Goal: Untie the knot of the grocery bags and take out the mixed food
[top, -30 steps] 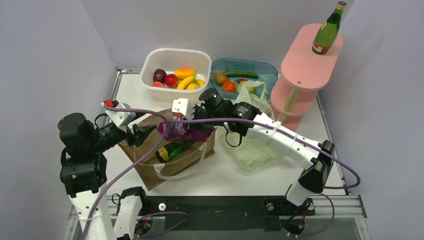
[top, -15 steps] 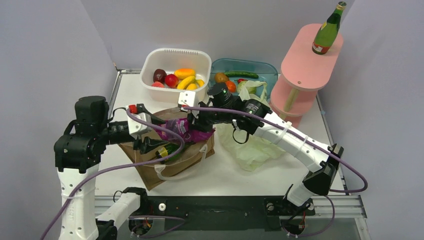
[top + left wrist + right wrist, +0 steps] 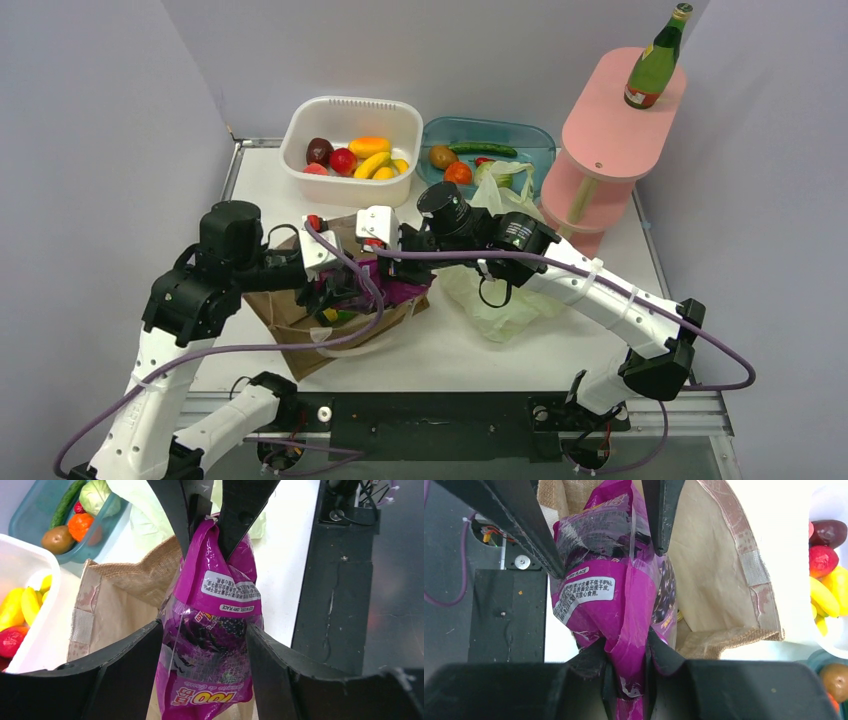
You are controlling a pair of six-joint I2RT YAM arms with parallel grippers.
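The right gripper (image 3: pixel 626 652) pinches the purple snack packet (image 3: pixel 220 587) by its end seam, over the brown paper bag (image 3: pixel 120 610). The left gripper (image 3: pixel 204 626) straddles it, jaws spread wide.

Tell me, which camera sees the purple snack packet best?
The left wrist view. There the purple snack packet shows nearly whole, label facing the camera, pinched by the right tool. The right wrist view shows it close but cut off. From the top, arms hide most of it.
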